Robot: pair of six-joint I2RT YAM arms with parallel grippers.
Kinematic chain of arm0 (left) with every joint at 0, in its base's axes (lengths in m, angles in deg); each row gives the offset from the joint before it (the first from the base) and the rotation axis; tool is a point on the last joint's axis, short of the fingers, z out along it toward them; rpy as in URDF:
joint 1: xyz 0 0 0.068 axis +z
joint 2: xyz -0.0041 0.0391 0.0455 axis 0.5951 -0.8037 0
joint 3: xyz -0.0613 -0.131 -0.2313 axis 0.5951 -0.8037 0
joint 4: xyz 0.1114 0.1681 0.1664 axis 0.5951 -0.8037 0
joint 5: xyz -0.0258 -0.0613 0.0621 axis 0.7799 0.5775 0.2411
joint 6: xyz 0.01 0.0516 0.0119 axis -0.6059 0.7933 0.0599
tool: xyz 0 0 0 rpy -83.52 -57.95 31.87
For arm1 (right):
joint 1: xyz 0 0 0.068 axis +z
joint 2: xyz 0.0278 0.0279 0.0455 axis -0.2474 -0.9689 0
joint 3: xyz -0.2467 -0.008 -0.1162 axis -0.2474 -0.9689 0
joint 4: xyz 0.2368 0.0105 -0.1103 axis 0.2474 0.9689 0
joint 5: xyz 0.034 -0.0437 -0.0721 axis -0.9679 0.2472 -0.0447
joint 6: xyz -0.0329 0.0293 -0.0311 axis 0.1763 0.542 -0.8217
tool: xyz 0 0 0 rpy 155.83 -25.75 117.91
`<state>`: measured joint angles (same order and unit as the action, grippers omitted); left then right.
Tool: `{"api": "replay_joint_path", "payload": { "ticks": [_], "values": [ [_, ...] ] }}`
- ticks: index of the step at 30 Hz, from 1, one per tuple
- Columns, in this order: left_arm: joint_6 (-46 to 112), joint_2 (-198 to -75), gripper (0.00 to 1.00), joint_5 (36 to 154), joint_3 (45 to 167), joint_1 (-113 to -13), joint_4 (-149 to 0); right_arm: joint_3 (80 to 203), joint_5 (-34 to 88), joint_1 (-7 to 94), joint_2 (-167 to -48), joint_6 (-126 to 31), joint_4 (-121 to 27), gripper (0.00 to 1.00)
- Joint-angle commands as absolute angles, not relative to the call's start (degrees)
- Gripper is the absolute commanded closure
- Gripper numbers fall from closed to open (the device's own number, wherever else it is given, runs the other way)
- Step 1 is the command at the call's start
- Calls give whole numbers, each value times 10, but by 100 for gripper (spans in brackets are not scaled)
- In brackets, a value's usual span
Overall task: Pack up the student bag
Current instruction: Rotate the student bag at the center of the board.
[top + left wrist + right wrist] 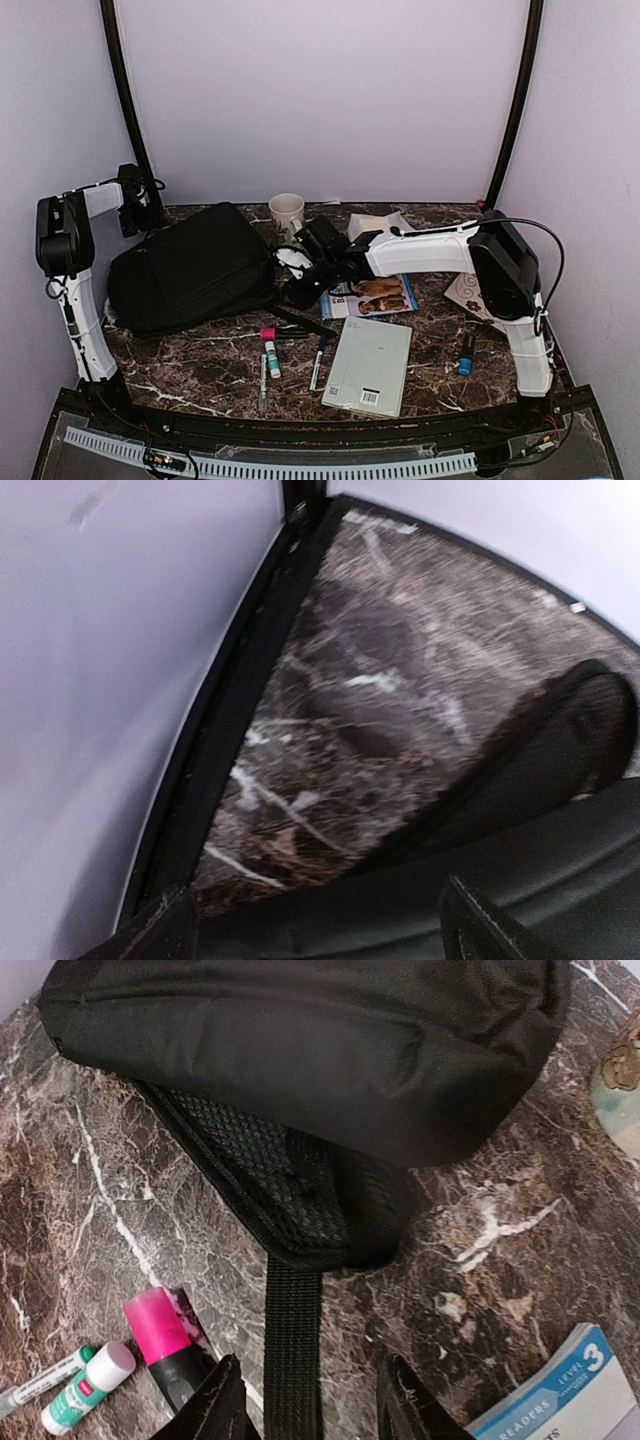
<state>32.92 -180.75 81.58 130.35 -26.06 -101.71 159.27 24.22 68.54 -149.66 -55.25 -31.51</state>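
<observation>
bag (pixel 190 265) soft, floppy, probably light, will sag | I'd grab strap (pixel 293 1350) | right fingers (pixel 215 1405) straddle strap, not clamped | left fingers (pixel 490 925) spread, empty

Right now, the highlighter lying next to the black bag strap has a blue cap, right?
Not quite. The highlighter lying next to the black bag strap has a pink cap, not blue. The right wrist view shows it.

The student bag (pixel 300 1050) trails its mesh strap (pixel 290 1200) across the marble table (pixel 90 1180), webbing running between the spread fingers of the right claw (pixel 311 1368). A pink highlighter (pixel 160 1335) and a glue stick (pixel 90 1385) lie on its near side.
</observation>
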Motion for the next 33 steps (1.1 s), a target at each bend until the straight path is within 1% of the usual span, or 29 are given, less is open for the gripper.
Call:
{"api": "replay_joint_path", "payload": {
  "ticks": [1, 5, 8, 11, 14, 18, 25, 27, 30, 33],
  "values": [
    [352, -1825, 14, 738, 1316, -254, -1068, 1652, 305, 722, -1546, -512, -314, 55],
    [344, -1826, 14, 797, 1308, -241, -1104, 1709, 291, 727, -1588, -499, -306, 54],
    [330, -1825, 15, 817, 1306, -237, -1147, 1792, 287, 728, -1647, -496, -269, 54],
    [323, -1808, 18, 864, 1282, -237, -1172, 1853, 302, 727, -1687, -498, -247, 54],
    [320, -1768, 20, 891, 1230, -237, -1175, 1885, 342, 727, -1712, -505, -254, 53],
    [321, -1698, 21, 886, 1153, -237, -1146, 1951, 427, 722, -1751, -505, -248, 47],
    [312, -1610, 23, 945, 1077, -244, -1183, 2052, 485, 706, -1803, -540, -276, 48],
    [309, -1583, 24, 954, 1052, -254, -1194, 2064, 506, 705, -1813, -555, -297, 48],
    [301, -1537, 24, 963, 1014, -268, -1197, 2068, 541, 702, -1819, -579, -336, 44],
    [293, -1491, 25, 966, 988, -278, -1199, 2076, 533, 700, -1818, -604, -353, 43]
  ]
}}
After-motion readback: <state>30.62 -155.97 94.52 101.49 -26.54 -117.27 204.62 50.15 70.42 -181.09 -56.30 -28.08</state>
